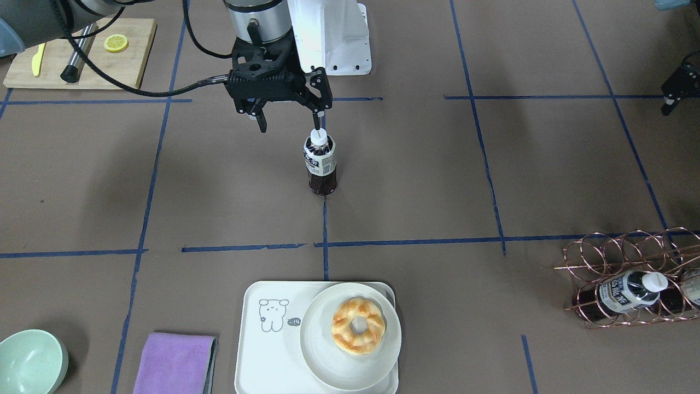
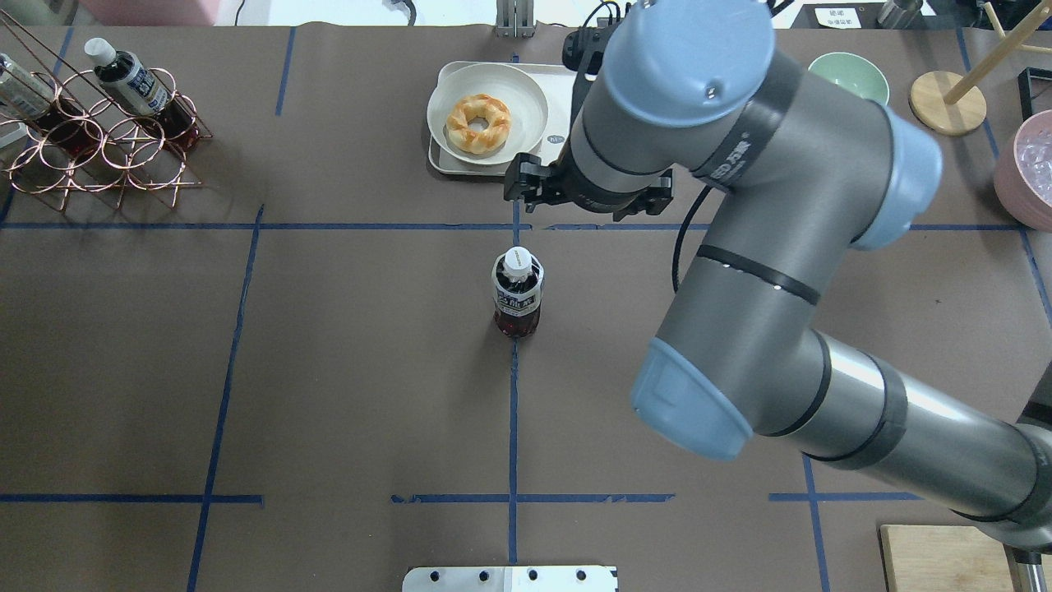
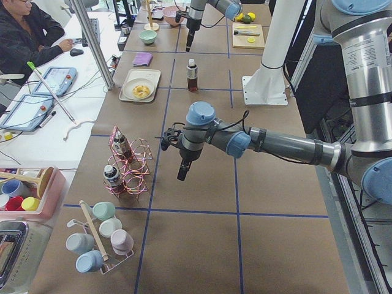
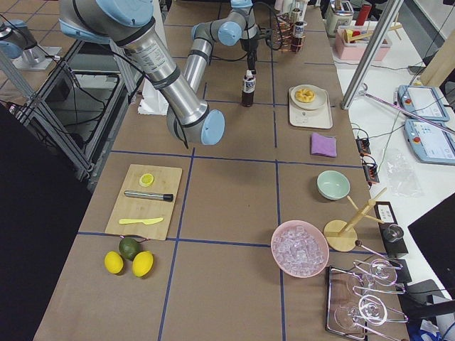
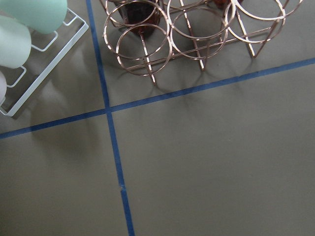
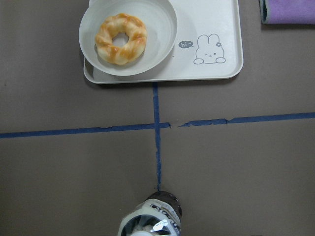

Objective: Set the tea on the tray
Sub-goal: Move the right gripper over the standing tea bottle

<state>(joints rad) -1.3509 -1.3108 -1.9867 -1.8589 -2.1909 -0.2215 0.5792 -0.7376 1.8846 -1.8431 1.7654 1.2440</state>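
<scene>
My right end effector point(image 1: 290, 121) hangs empty, jaws spread, over the tea point(image 1: 320, 164). It stands upright mid bench point(image 1: 437, 191), cap just to my left of centre. Right arm's nearer, so shift left and drop. The tray point(image 1: 257, 355) is well apart.

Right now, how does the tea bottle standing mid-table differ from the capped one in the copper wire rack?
Pose: the small clear plastic tea bottle mid-table stands upright; the capped bottle in the copper wire rack lies tilted.
Support: the mid-table bottle sits on the bare brown table; the rack bottle is cradled in the rack's rings.
Both share a white cap, dark liquid and a white-and-blue label.
</scene>
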